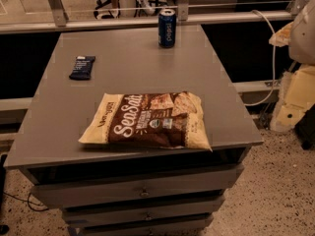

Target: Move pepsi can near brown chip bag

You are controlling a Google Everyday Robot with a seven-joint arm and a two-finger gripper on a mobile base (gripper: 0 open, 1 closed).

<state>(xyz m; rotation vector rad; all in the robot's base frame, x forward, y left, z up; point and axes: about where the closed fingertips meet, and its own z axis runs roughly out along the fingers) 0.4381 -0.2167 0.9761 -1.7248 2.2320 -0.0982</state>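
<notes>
The pepsi can stands upright at the far edge of the grey table, dark blue with white lettering and a silver top. The brown chip bag lies flat near the table's front edge, with "Sea Salt" in white script. The can and the bag are well apart, with bare tabletop between them. My gripper hangs at the right edge of the view, off the table's right side and above its top, far from both the can and the bag. It holds nothing that I can see.
A flat dark blue snack bar lies on the table's left side. The table has drawers at its front. A white cable hangs to the right of the table. A rail runs behind the table.
</notes>
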